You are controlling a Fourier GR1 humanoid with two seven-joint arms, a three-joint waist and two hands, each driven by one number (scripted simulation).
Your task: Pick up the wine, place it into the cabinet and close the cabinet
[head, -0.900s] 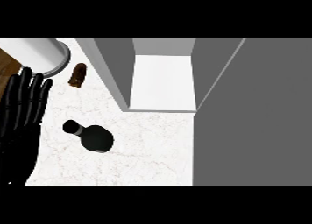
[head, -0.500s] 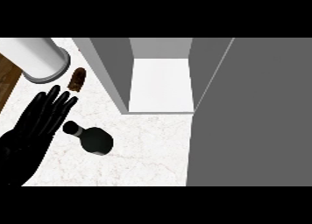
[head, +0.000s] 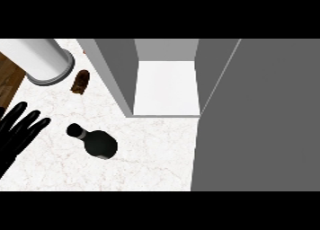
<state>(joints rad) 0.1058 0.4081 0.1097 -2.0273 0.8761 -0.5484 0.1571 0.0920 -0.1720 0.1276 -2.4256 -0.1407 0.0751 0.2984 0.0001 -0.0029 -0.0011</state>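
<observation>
White marble bench (head: 156,155) carried the dark wine bottle (head: 95,143), left of centre, neck pointing up-left, in front of the open cabinet (head: 166,85) and well apart from it. Left robot hand (head: 13,134) was at the left edge, fingers straight and spread wide, holding nothing, near the bottle but not touching. Small brown object (head: 80,82) lay just beside a white cylinder (head: 42,58) at top left.

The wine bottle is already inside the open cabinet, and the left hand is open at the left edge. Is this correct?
No. The head view shows the wine bottle on the counter, outside the open cabinet, between it and the left hand, which is open at the left edge.
</observation>
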